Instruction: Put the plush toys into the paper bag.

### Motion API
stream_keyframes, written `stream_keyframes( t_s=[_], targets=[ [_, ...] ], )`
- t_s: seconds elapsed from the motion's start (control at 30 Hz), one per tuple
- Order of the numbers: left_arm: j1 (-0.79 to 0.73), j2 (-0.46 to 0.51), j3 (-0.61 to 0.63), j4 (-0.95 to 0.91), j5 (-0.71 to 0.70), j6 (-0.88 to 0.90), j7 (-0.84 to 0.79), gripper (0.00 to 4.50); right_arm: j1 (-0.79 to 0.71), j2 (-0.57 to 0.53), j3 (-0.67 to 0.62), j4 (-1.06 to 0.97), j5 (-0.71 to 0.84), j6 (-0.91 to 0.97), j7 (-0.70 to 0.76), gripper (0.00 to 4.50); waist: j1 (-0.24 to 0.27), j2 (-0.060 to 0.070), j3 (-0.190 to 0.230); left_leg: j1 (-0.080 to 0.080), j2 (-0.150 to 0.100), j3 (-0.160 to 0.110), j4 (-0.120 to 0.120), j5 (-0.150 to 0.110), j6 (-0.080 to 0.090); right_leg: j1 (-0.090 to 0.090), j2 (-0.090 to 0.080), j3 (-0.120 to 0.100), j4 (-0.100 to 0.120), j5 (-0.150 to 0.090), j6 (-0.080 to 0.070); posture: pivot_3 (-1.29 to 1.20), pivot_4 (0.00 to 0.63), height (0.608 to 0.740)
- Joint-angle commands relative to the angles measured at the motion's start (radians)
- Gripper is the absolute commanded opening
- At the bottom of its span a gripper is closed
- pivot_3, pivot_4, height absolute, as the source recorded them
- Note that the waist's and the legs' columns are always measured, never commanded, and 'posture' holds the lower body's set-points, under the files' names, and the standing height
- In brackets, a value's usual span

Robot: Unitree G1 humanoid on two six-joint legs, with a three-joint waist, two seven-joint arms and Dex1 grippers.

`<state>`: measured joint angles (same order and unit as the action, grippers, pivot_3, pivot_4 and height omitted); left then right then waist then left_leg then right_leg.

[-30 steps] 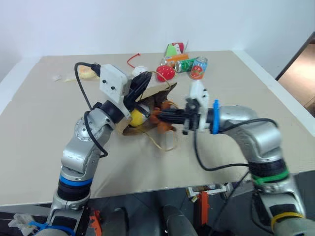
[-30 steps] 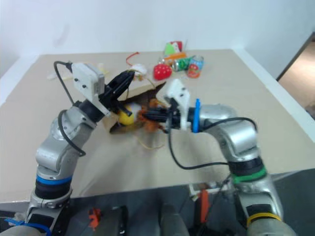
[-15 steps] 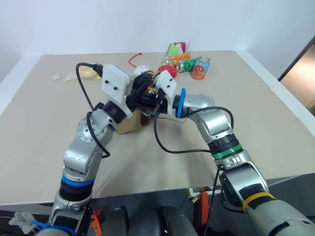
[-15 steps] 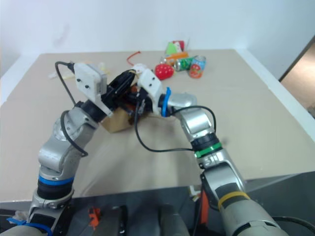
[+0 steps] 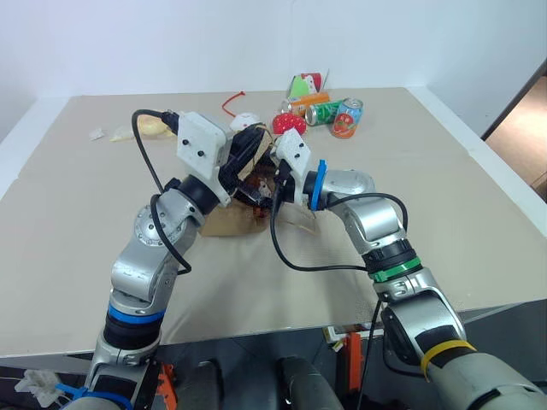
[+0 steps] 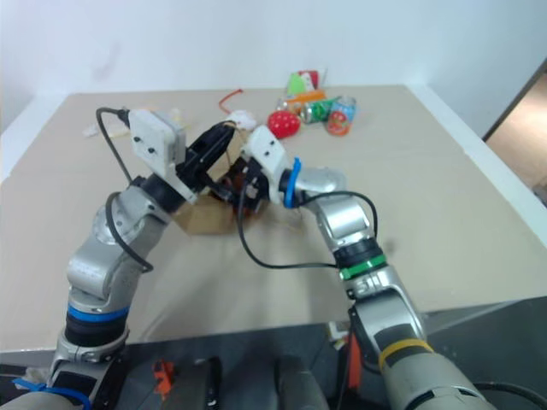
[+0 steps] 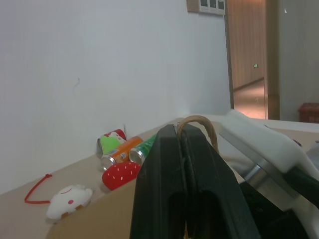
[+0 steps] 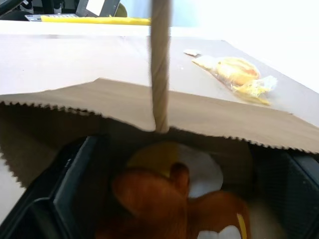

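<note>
At frame centre our left claw (image 7: 182, 189) is pinched shut on a loop handle (image 7: 198, 122) of the paper bag (image 5: 224, 220), propping its mouth up off the counter (image 5: 77, 231). Our right claw (image 6: 242, 190) sits spread wide at that mouth; the brown monkey (image 8: 164, 204) and yellow egg toy (image 8: 192, 167) lie directly ahead, already inside.

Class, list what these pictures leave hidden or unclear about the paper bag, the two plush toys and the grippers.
- Head views: paper bag's inside, hidden by both arms.
- Right wrist view: yellow egg toy mostly behind brown monkey; monkey cut off by the edge.
- Right gripper: tips lost in the bag's shadow.
- Left gripper: its hold on the handle is hidden behind the fingers.
</note>
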<state>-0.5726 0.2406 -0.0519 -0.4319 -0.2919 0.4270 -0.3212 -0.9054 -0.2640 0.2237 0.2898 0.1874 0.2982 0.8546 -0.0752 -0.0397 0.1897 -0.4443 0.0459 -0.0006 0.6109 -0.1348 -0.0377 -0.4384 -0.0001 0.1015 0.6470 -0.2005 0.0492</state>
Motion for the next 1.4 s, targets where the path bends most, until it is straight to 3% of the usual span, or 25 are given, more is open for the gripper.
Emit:
stream_keyframes(
  t_s=[0.03,0.47,0.87,1.0,1.13,1.2,1.4],
  targets=[
    [-0.038,0.017,0.038,0.009,0.012,-0.043,-0.003,0.00,-0.005,-0.030,-0.059,-0.099,0.023,0.017,-0.009,4.43,0.000,0.000,0.000,0.000,0.000,0.000,0.000,0.000,0.000,0.000,0.000,0.000,0.000,0.000,0.000,0.00,0.150,0.740],
    [-0.062,0.068,0.079,0.046,0.021,-0.084,-0.026,0.00,0.124,-0.232,-0.154,-0.185,0.063,0.144,0.020,4.43,0.001,0.000,0.000,0.000,0.000,0.000,0.000,0.000,0.000,0.000,0.000,0.000,0.000,-0.001,-0.001,0.00,0.150,0.740],
    [-0.073,0.069,0.072,0.041,0.025,-0.082,-0.032,0.00,0.121,-0.152,-0.092,0.156,-0.059,0.031,-0.060,4.43,-0.003,0.000,0.000,0.002,0.000,0.002,0.000,0.000,0.000,0.001,0.000,0.002,0.000,0.000,0.000,0.00,0.150,0.740],
    [-0.063,0.074,0.074,0.024,0.030,-0.075,-0.031,0.00,0.114,-0.140,-0.096,0.183,-0.067,0.009,-0.054,2.72,-0.002,0.000,0.000,0.001,-0.001,0.002,0.000,0.000,0.000,0.001,0.000,0.003,0.000,0.000,0.001,0.00,0.150,0.740],
    [-0.047,0.078,0.081,0.013,0.031,-0.069,-0.027,0.00,0.128,-0.149,-0.105,0.131,-0.055,0.026,-0.037,0.54,-0.002,0.000,0.000,0.001,-0.001,0.001,0.000,0.000,0.000,0.000,0.000,0.003,0.000,0.001,0.002,0.00,0.150,0.740],
    [-0.041,0.078,0.078,0.008,0.032,-0.068,-0.027,0.00,0.137,-0.166,-0.106,0.097,-0.054,0.016,-0.018,0.10,-0.002,0.000,0.000,0.002,0.000,0.001,0.000,0.000,0.000,0.000,0.000,0.003,0.000,0.001,0.002,0.00,0.150,0.740],
    [-0.044,0.085,0.082,0.010,0.032,-0.068,-0.031,0.00,0.109,-0.249,-0.194,-0.084,0.046,0.030,0.062,0.10,-0.002,0.000,0.000,0.001,-0.001,0.002,0.000,0.000,0.000,0.001,0.000,0.003,0.000,0.000,0.000,0.00,0.150,0.740]
  ],
)
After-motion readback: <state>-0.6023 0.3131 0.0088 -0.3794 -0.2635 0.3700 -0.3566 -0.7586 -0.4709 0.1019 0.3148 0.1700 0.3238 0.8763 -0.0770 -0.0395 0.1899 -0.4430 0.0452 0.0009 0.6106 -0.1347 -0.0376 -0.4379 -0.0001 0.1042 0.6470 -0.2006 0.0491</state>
